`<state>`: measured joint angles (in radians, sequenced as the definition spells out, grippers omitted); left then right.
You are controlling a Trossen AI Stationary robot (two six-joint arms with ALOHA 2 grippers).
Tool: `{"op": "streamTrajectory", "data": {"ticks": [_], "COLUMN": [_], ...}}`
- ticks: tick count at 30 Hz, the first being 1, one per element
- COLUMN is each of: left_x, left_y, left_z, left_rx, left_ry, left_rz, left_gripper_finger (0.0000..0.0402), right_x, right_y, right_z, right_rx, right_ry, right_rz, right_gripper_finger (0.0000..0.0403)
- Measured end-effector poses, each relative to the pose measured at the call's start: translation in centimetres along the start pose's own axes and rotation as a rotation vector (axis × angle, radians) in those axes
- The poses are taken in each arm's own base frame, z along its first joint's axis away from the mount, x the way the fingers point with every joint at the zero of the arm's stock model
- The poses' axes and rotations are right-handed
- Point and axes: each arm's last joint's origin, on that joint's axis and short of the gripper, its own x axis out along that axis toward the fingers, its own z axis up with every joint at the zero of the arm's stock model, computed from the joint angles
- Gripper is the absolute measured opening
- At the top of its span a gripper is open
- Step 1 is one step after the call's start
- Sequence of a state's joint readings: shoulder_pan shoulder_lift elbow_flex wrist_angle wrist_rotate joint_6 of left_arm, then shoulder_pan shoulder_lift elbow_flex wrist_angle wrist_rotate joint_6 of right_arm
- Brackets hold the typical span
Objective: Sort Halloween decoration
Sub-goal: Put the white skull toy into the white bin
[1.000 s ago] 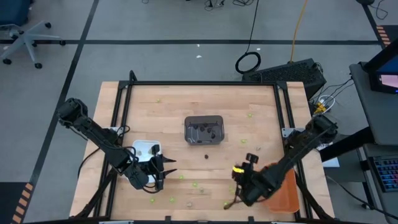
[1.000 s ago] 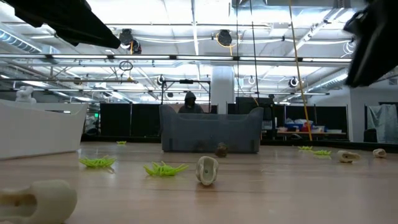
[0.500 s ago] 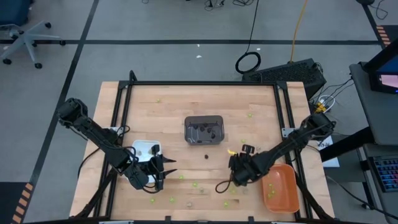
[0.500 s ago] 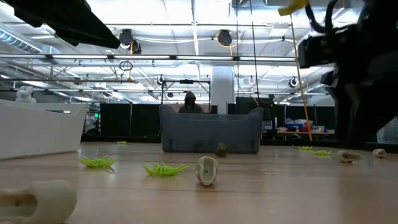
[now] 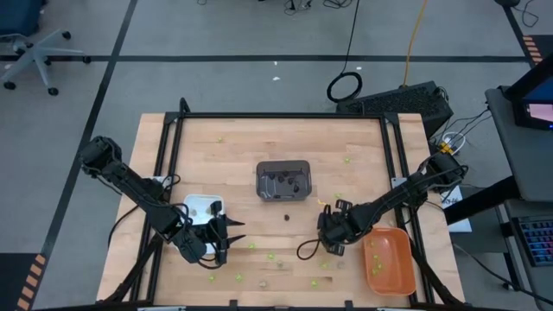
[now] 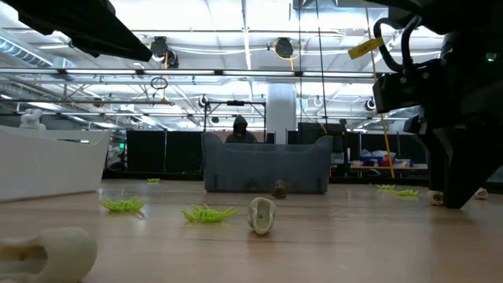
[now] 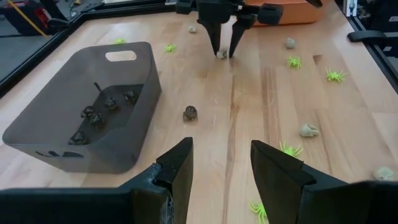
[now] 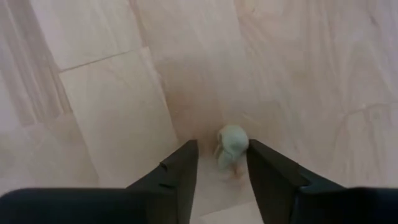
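Observation:
Small Halloween trinkets lie scattered on the wooden table: lime-green spiders [image 7: 293, 61], pale tan skull shapes [image 7: 308, 130] and one dark piece [image 7: 190, 112]. My right gripper [image 8: 217, 163] points down at the table right of centre, open. One finger stands on each side of a pale tan trinket [image 8: 231, 146] that rests on the wood; the left wrist view shows this trinket [image 7: 221, 54] too. My left gripper [image 7: 221, 165] hangs open and empty above the near left part of the table, next to the white tray [image 5: 204, 206].
A dark grey tray [image 5: 283, 180] holding several dark trinkets stands mid-table. An orange tray [image 5: 387, 261] with a few green pieces sits at the near right, close in front of my right arm. Black frame rails [image 5: 281, 116] border the table.
My right gripper has swung away from the orange tray toward the table's middle and come down. It has tipped to point more steeply at the wood and now stands over a tan trinket. My left arm has kept still.

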<state>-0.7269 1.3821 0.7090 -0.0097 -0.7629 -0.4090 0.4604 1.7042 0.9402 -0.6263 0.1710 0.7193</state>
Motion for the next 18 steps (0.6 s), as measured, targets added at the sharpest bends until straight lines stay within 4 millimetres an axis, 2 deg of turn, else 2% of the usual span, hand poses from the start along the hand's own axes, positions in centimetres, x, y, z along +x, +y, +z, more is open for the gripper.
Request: {"op": "streamTrajectory", "data": {"ticks": [11,18], "left_x": [0.0,0.0], "left_y": [0.0,0.0], "left_z": [0.0,0.0], "left_rx": [0.006,0.004], "left_ry": [0.0,0.0], "left_rz": [0.0,0.0], "left_gripper_finger": [0.016,0.016], "right_x": [0.15,-0.16], "right_y": [-0.04,0.62], "right_z": [0.24,0.58], "right_rx": [-0.017,-0.045], "right_ry": [-0.005,-0.043], "right_rz": [0.02,0.037], "right_gripper_finger": [0.0011,0.0004]}}
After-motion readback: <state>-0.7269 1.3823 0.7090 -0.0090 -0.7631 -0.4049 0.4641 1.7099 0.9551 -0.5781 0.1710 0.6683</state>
